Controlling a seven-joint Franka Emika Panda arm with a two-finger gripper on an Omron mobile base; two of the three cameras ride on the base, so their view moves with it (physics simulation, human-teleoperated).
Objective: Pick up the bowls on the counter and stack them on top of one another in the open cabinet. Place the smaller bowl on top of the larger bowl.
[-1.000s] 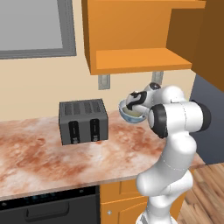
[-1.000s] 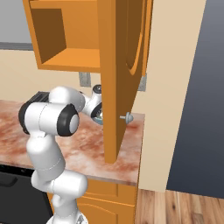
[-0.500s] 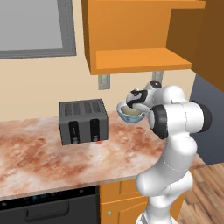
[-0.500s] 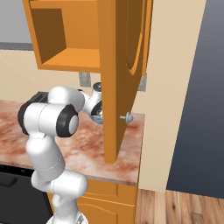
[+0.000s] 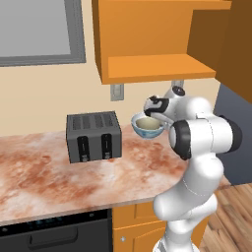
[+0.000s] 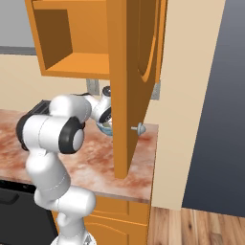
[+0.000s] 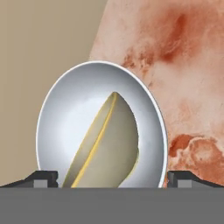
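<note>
The larger bowl [image 7: 70,127], blue with a pale inside, stands on the marbled counter [image 7: 183,65] close to the wall. The smaller bowl [image 7: 109,148], olive-tan, lies tilted on its edge inside it. My gripper [image 7: 112,177] hangs just over them, open, one fingertip [image 7: 43,177] showing outside each side of the white rim. From the base, the bowls [image 5: 147,126] [image 6: 106,126] sit right under my hand [image 5: 156,109]. The open cabinet [image 5: 157,66] [image 6: 72,62] hangs above, with its orange shelf bare.
A dark toaster [image 5: 93,135] stands on the counter [image 5: 49,167] left of the bowls. The cabinet door [image 6: 136,72] hangs open, close to the right of my hand. An outlet plate [image 5: 116,92] is on the wall and a black oven front [image 5: 54,231] sits below the counter.
My hand has shifted only slightly over the bowls. The jaws stay wide open and the bowls keep their place.
</note>
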